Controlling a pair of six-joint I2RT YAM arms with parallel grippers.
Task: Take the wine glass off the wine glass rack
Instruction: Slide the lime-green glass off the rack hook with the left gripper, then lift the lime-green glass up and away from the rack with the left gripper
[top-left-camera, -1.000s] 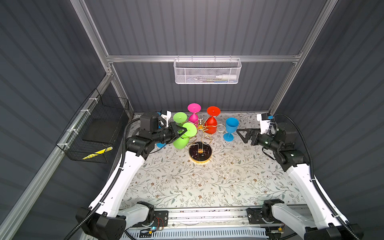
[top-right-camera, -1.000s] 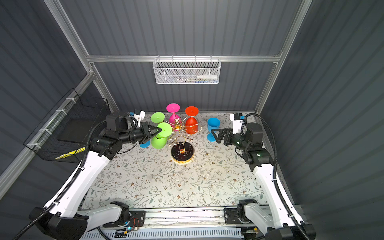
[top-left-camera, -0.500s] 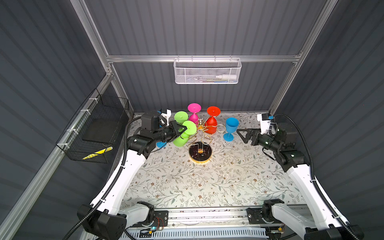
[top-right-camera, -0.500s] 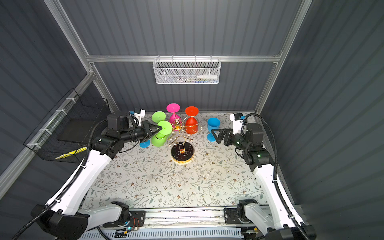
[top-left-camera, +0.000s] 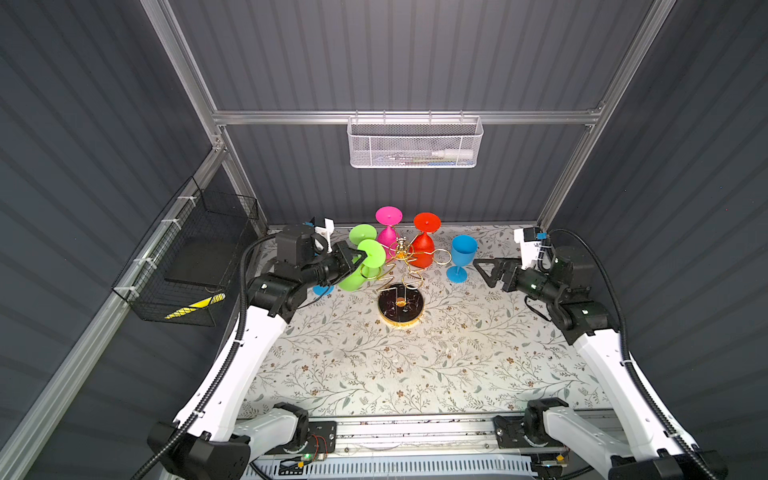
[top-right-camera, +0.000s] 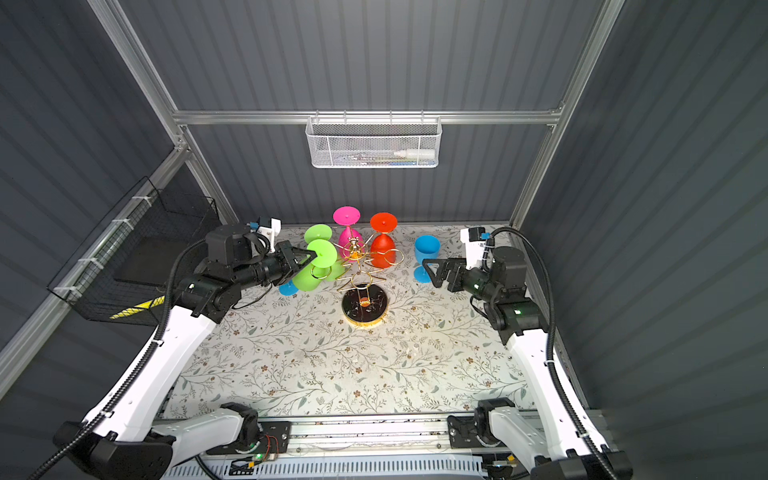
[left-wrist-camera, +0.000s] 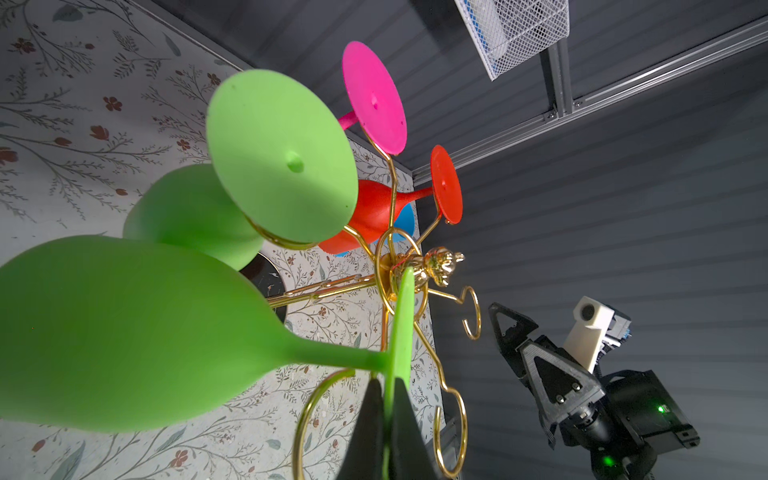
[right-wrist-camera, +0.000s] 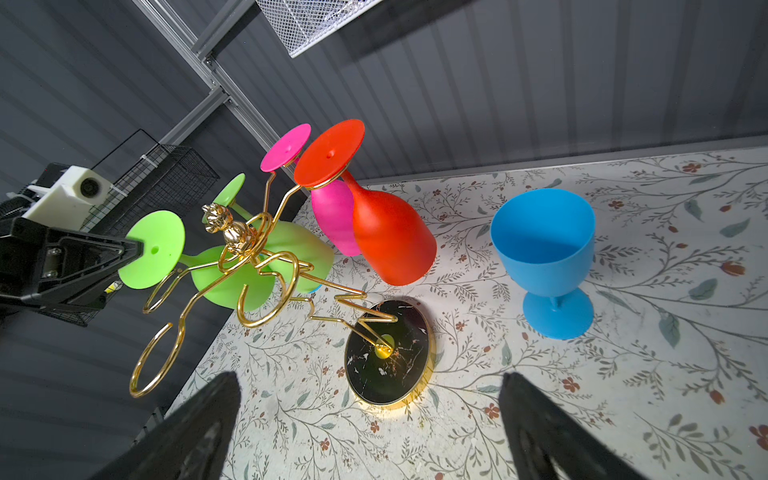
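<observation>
The wine glass rack (top-left-camera: 401, 307) (top-right-camera: 365, 308) is a gold wire stand on a round black base in the middle of the table. My left gripper (top-left-camera: 358, 258) (left-wrist-camera: 388, 399) is shut on the edge of the foot of a green wine glass (top-left-camera: 352, 279) (left-wrist-camera: 124, 332). That glass is upside down and tilted, its stem beside a gold ring loop (left-wrist-camera: 309, 411); I cannot tell whether the stem is still inside the loop. My right gripper (top-left-camera: 482, 270) (right-wrist-camera: 370, 378) hangs open and empty right of the rack.
A second green glass (top-left-camera: 362, 235), a pink one (top-left-camera: 388, 216) and a red one (top-left-camera: 427, 245) hang on the rack. A blue glass (top-left-camera: 462, 255) stands upright right of the rack. Something blue (top-left-camera: 322, 289) shows under the left arm. A black wire basket (top-left-camera: 195, 257) hangs on the left wall.
My left gripper has drawn slightly to the left with the green glass's foot in it. The right arm has stayed still.
</observation>
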